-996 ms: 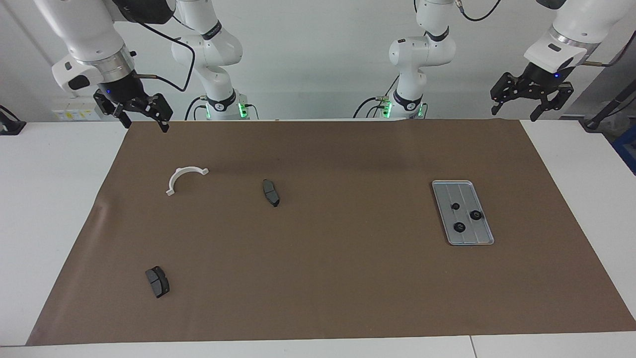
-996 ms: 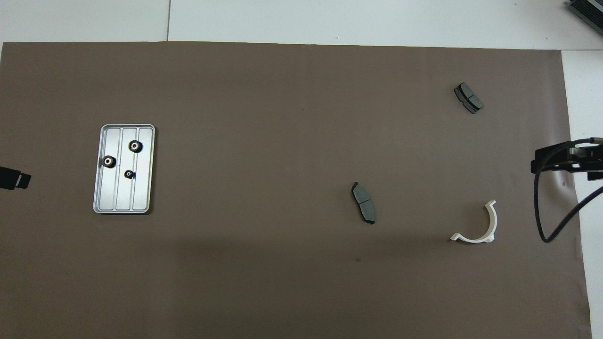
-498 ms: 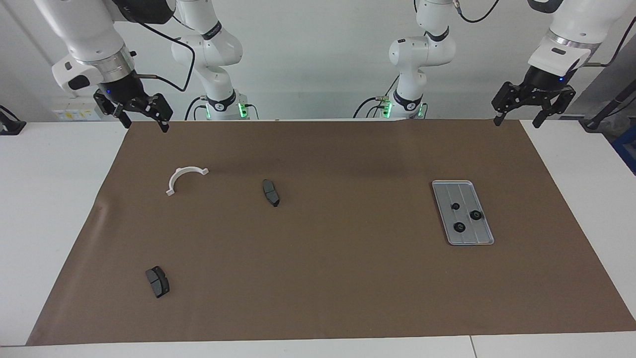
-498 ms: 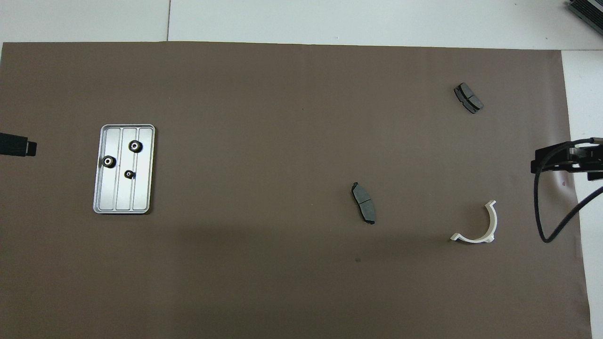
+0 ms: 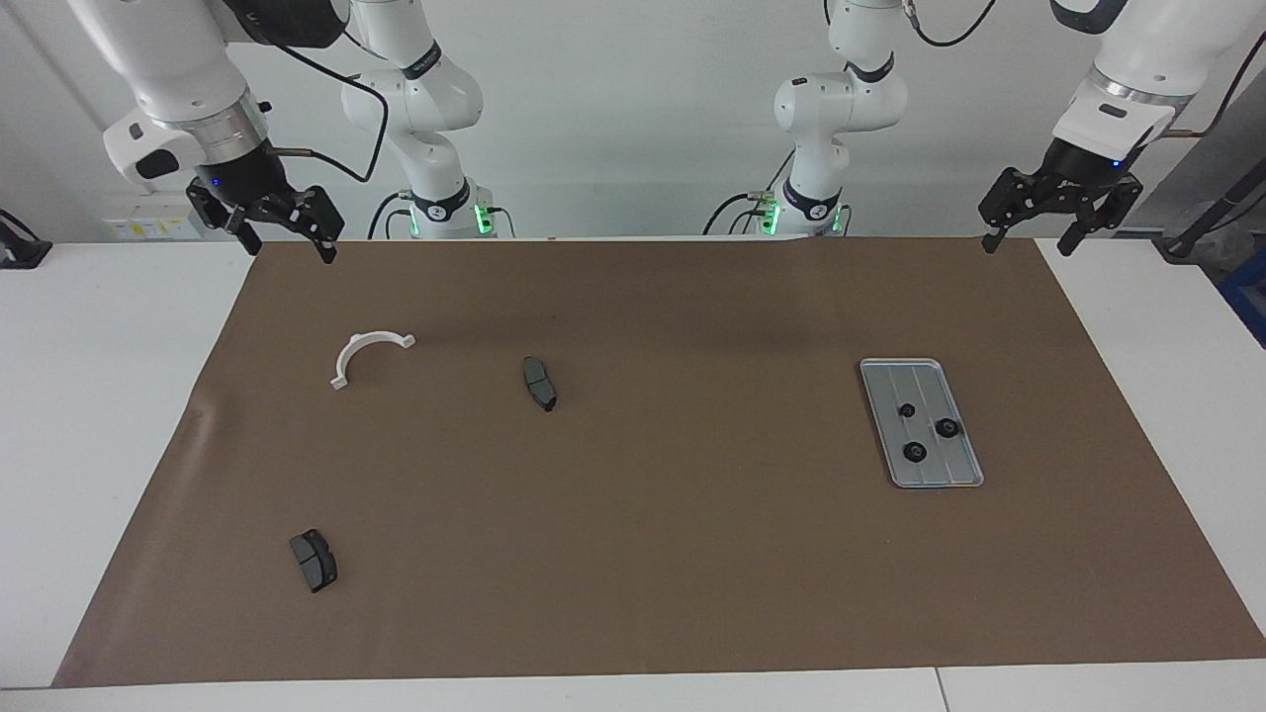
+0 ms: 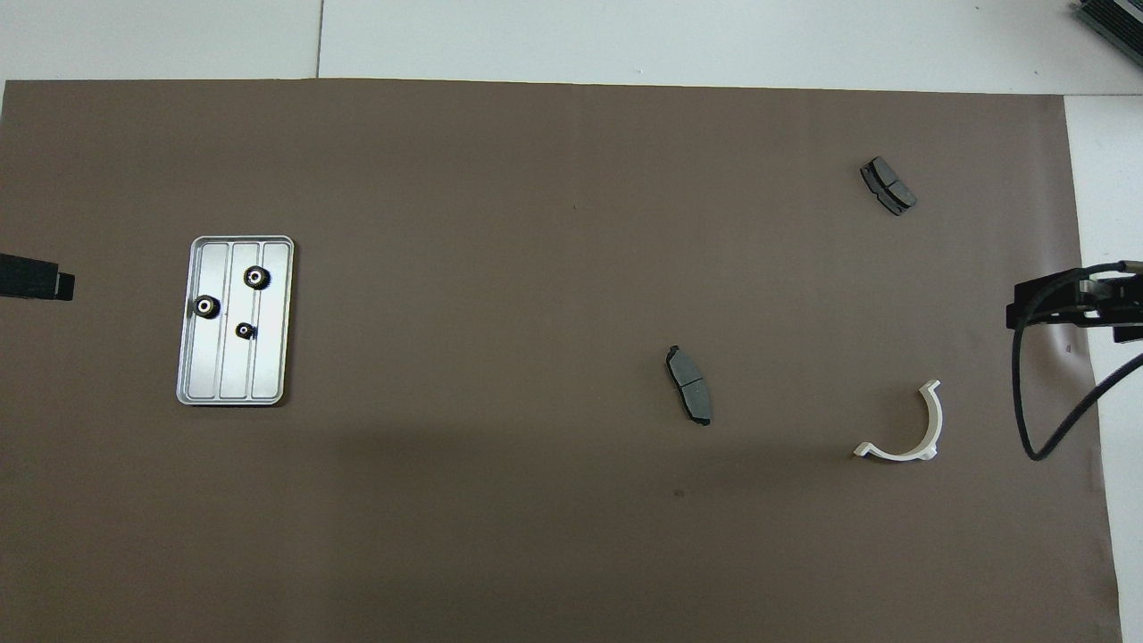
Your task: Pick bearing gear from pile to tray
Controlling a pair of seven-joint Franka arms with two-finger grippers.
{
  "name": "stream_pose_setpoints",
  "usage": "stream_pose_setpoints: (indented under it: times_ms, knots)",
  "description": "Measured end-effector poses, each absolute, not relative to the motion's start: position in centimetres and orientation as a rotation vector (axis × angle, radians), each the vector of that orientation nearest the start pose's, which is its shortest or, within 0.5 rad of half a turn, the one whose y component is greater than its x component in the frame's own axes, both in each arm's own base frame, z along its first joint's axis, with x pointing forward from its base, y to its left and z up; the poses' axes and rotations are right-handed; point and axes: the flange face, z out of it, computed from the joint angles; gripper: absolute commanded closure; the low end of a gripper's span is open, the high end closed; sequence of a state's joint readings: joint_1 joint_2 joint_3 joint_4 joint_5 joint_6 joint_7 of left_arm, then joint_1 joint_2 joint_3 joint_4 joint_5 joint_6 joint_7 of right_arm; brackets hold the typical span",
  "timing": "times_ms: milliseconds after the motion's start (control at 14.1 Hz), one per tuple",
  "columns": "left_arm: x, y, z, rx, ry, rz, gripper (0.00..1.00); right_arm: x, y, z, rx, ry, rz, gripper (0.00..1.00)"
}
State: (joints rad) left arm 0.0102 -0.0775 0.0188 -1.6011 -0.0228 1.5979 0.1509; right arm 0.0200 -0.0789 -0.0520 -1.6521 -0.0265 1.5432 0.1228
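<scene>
The silver tray (image 5: 895, 376) lies on the brown mat toward the left arm's end, and it also shows in the overhead view (image 6: 232, 379). Three black gears (image 5: 915, 453) (image 6: 257, 278) lie in it. I see no gear loose on the mat. My left gripper (image 5: 1029, 240) hangs open and empty over the mat's edge at the left arm's end; only its tip (image 6: 36, 286) shows from overhead. My right gripper (image 5: 287, 247) (image 6: 1072, 304) hangs open and empty over the mat's edge at the right arm's end.
A white curved bracket (image 5: 348, 356) (image 6: 935, 429) and two dark grey pads lie toward the right arm's end. One pad (image 5: 539, 384) (image 6: 689, 385) is beside the bracket; the other (image 5: 314, 560) (image 6: 888, 186) is farther from the robots.
My left gripper has levelled out and shifted a little; its tip moved up in the overhead view. The right arm and all parts have stayed still.
</scene>
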Motion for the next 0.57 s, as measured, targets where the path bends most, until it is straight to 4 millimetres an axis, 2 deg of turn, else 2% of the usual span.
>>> stream_pose_setpoints:
  times_ms: [213,569]
  knots:
    - [53.12,2.2,65.5,-3.153,0.168,-0.112,0.0,52.59,-2.09,62.65,-3.156,0.245,0.046,0.0]
    - [53.03,2.2,65.55,-3.153,0.168,-0.111,0.0,52.59,-2.09,62.65,-3.156,0.245,0.046,0.0]
